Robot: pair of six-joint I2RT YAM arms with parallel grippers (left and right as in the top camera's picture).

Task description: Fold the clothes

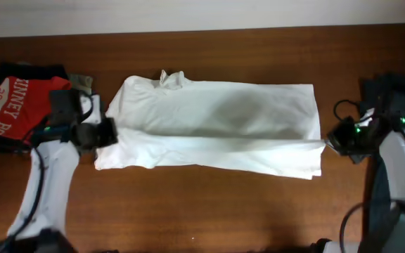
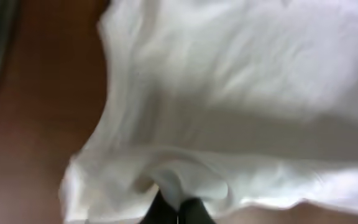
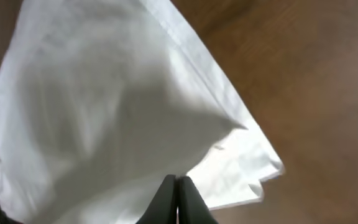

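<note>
White shirt (image 1: 209,126) lies spread at centre of table (image 1: 209,211), near side folded over; L gripper (image 1: 107,133) clenched on its left edge; R gripper (image 1: 329,143) clenched on its right edge; red shirt (image 1: 13,105) at left end.

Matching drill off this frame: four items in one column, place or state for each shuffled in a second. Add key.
1 plain white short-sleeved shirt
2 red shirt with white lettering
3 left gripper
4 right gripper

a shut on white cloth, end far from red shirt
b spread across the wooden table
c shut on white cloth, end nearest red shirt
d off at one end, ungripped

Pairs: 1-b, 2-d, 3-c, 4-a
</note>
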